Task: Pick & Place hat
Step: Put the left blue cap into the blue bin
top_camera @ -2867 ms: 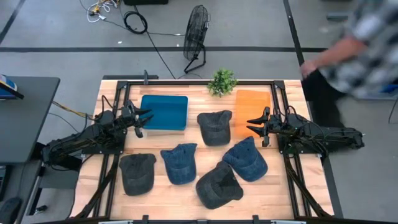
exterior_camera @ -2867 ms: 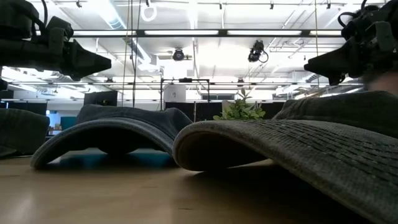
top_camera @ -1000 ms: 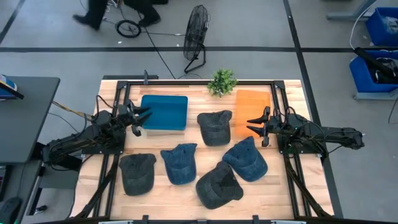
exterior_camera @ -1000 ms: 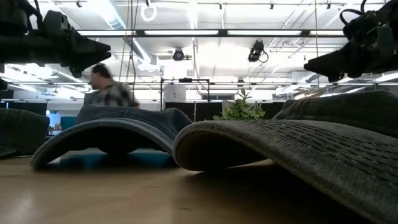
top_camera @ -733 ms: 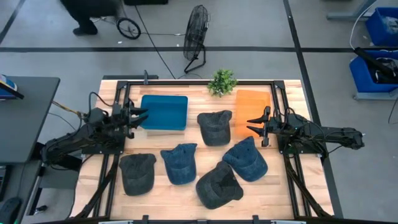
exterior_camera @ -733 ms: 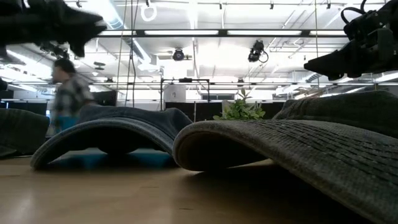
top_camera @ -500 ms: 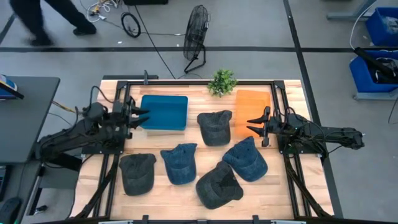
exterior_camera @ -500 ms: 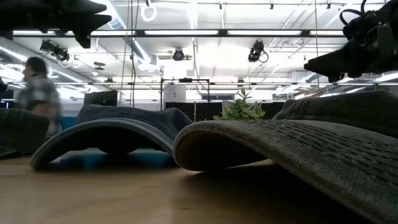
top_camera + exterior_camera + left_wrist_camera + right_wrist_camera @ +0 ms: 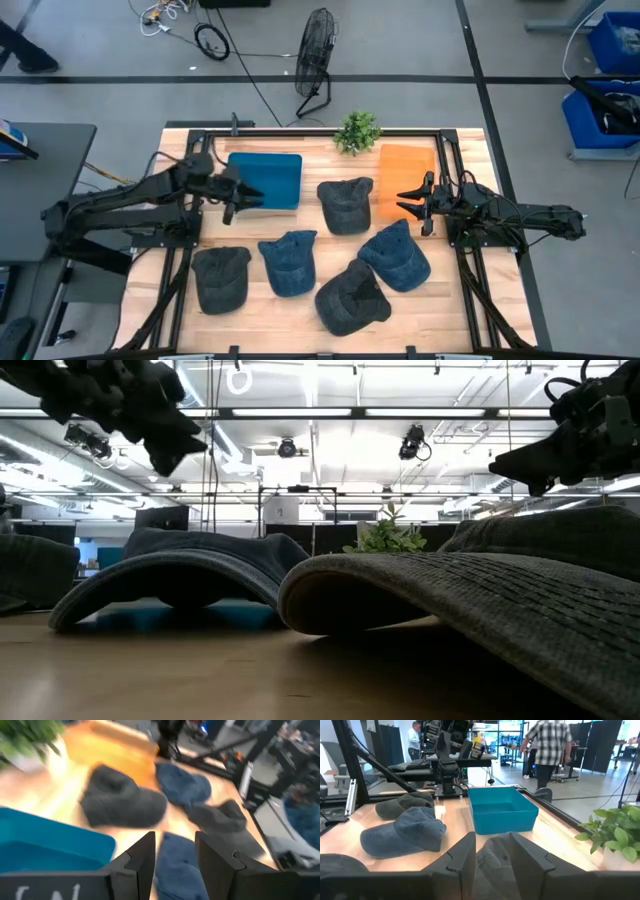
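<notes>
Several caps lie crown-up on the wooden table: a dark grey one [image 9: 345, 204], a blue one [image 9: 290, 262], a dark grey one [image 9: 221, 278], a dark one [image 9: 350, 297] and a blue one [image 9: 397, 255]. A blue bin [image 9: 268, 179] and an orange bin [image 9: 406, 170] sit at the far side. My left gripper [image 9: 243, 200] hovers open above the blue bin's near-left corner, tipped downward [image 9: 165, 435]; its wrist view looks past open fingers [image 9: 175, 865] onto the caps. My right gripper [image 9: 402, 202] waits open above the near part of the orange bin, pointing at the dark grey cap [image 9: 495, 852].
A potted plant [image 9: 357, 130] stands at the far edge between the bins. Black frame rails [image 9: 190, 250] run along both sides of the table. A fan [image 9: 316, 55] and cables lie on the floor beyond. People stand in the room behind [image 9: 549, 745].
My left gripper has risen, then swung toward the table's right and a little nearer, from the left rail to the blue bin's near-left corner, and has tipped downward. A person beyond the table walked off to the left. The caps and my right arm have stayed put.
</notes>
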You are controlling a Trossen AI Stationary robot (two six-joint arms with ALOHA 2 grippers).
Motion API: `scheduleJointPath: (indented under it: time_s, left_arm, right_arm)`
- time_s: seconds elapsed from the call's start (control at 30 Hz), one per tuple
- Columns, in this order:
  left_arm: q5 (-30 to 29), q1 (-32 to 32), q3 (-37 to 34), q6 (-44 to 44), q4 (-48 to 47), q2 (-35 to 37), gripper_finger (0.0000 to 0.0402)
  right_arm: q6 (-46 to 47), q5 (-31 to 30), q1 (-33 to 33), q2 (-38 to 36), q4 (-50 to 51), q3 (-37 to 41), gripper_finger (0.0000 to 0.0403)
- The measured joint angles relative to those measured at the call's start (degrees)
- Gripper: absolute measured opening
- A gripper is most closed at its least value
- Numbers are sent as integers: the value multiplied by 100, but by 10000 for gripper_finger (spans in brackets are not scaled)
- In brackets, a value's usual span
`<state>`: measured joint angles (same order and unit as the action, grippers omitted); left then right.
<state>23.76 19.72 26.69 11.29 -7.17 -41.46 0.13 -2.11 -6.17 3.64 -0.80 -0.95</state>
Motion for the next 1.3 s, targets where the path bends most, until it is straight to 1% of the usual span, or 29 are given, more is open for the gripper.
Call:
scheduleJointPath:
  time_s: [0.13, 0.27, 0.33, 0.43, 0.57, 0.67, 0.8, 0.9, 1.0, 1.1, 1.2, 1.3]
  left_arm:
    - [246, -423, 113, 32, -6, -558, 142]
    - [294, -993, 310, 72, -6, -1044, 142]
    - [203, -1259, 422, 269, 0, -1274, 142]
    - [-143, -1598, 543, 571, 1, -1621, 142]
    - [-226, -1929, 668, 694, -5, -2103, 142]
    - [-349, -2109, 736, 982, -1, -2430, 142]
    - [-391, -2297, 752, 1033, 7, -2777, 142]
    - [-464, -2427, 752, 1100, 146, -2997, 142]
    - [-712, -2567, 752, 1211, 368, -3199, 142]
    - [-768, -2688, 752, 1208, 612, -3405, 142]
    - [-766, -2755, 752, 1212, 841, -3534, 142]
    - [-835, -2749, 752, 1211, 835, -3562, 142]
  right_arm:
    - [-36, 1, 0, 0, 0, 0, 121]
    - [-38, 1, 0, 0, 0, -2, 121]
    - [-40, 0, 0, 0, 0, 0, 121]
    - [-40, 0, 0, 0, 0, 0, 121]
    - [-60, 2, 0, 0, 0, 0, 121]
    - [-59, 3, 0, 2, 2, -2, 121]
    - [71, 15, 0, 2, 2, -2, 121]
    - [98, 19, 0, 2, 4, 0, 121]
    - [93, 17, 0, 2, 4, 0, 121]
    - [91, 17, 0, 2, 4, 0, 121]
    - [89, 17, 0, 2, 4, 0, 121]
    - [65, 17, 0, 4, 6, 0, 121]
